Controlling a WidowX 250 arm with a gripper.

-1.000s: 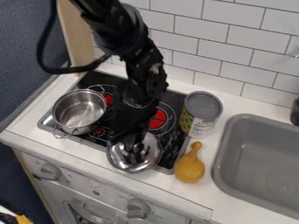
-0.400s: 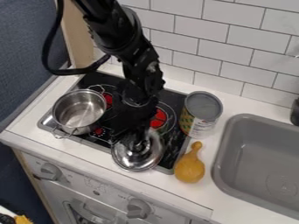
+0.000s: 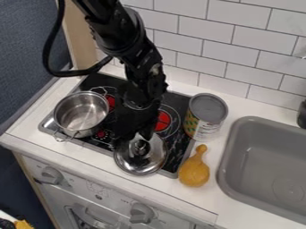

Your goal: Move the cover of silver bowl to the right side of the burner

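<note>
The silver lid (image 3: 149,164) lies knob up at the front of the black stove top (image 3: 180,138), reaching over its front metal edge, nearer the camera than the red burner (image 3: 163,121) on the right. The black gripper (image 3: 134,141) hangs down over the back of the lid, its fingers spread apart, with the knob (image 3: 141,146) showing between and just in front of them.

The silver pot (image 3: 82,113) stands uncovered on the left part of the stove, well apart from the lid. Its bare metal floor and inner wall can be seen, and a wire handle (image 3: 62,137) sticks out at its front. A second red patch (image 3: 110,102) shows just beside the pot's right side.

A tall can (image 3: 203,130) with a patterned label stands upright at the right edge of the stove, its round grey top facing up; what it holds cannot be told. In front of it, a yellow-brown toy drumstick (image 3: 194,172) lies beside the stove's edge, its thin neck pointing toward the can. To the right, a grey sink (image 3: 242,156) is set into the white counter (image 3: 239,203), with its round drain (image 3: 288,188) visible in the basin floor.
</note>
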